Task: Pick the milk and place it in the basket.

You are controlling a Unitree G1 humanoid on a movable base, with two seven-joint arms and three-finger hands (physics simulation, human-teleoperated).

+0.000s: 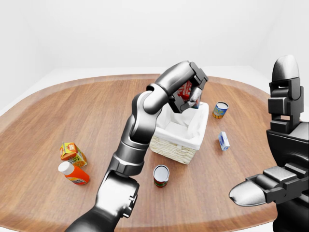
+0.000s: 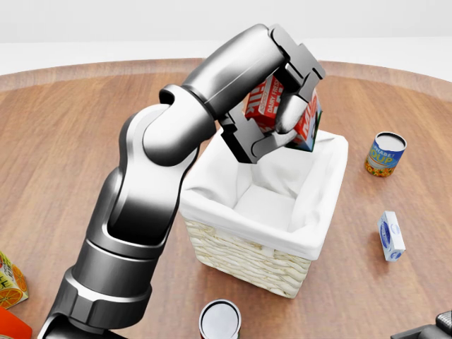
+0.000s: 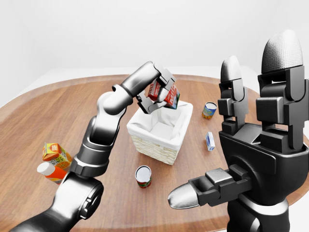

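The left hand [image 2: 279, 116] is clamped on the milk [image 2: 282, 109], holding it tilted in the air just above the top rim of the basket [image 2: 247, 254], so the pick looks done and only lowering and release remain, while the right hand [image 3: 241, 159] waits open.

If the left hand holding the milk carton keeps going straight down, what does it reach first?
Probably the white cloth lining of the wicker basket: the left hand holds the red milk carton above its far rim, though depth is uncertain.
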